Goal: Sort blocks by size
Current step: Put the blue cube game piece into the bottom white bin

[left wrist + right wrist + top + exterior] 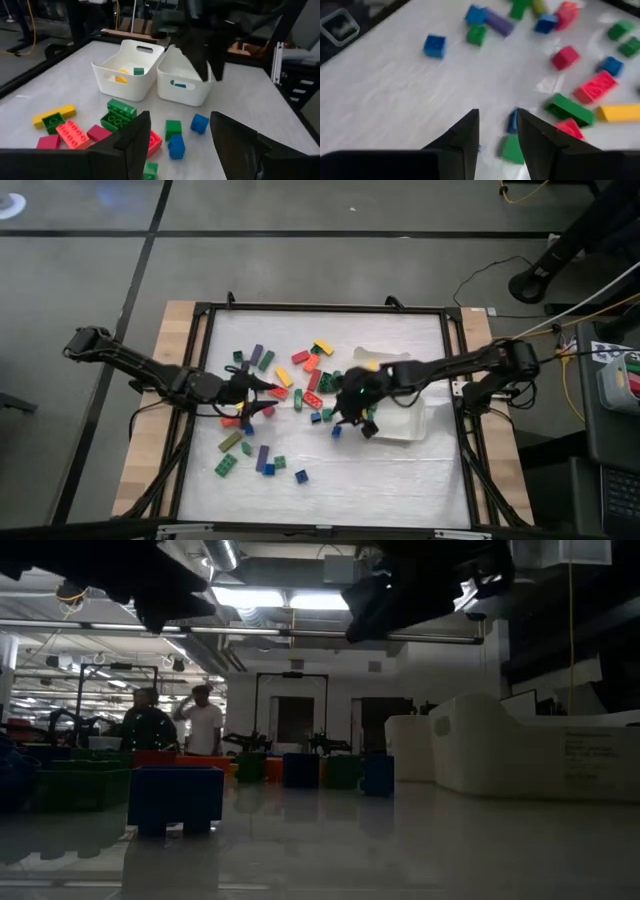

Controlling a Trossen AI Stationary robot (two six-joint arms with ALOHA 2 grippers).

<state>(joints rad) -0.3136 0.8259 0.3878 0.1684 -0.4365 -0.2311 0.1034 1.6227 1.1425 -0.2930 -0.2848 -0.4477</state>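
The blocks lie scattered over the white table surface, most of them in a loose band across the middle and a smaller group toward the near edge. The left gripper reaches in from the left side and hangs among the blocks at the left end of the band; the left wrist view shows its fingers part open with nothing between them. Ahead of those fingers lie a small green block and two small blue blocks, with a red flat block, a green block and a yellow bar off to one side. Beyond them stand two white trays side by side and touching; the one farther from the right arm holds a yellow piece and a small green block, the other a small blue block. The right gripper reaches in from the right side and hangs just beside the nearer tray at the right end of the band. The right wrist view shows its fingers set to a narrow gap, holding nothing, with a small blue block lying directly beyond the gap and a small green block just beside it. Farther off in that view lie a green bar, a red bar, a yellow bar and a purple bar. The low view shows a blue block nearest the camera, and two people stand in the room behind the table.
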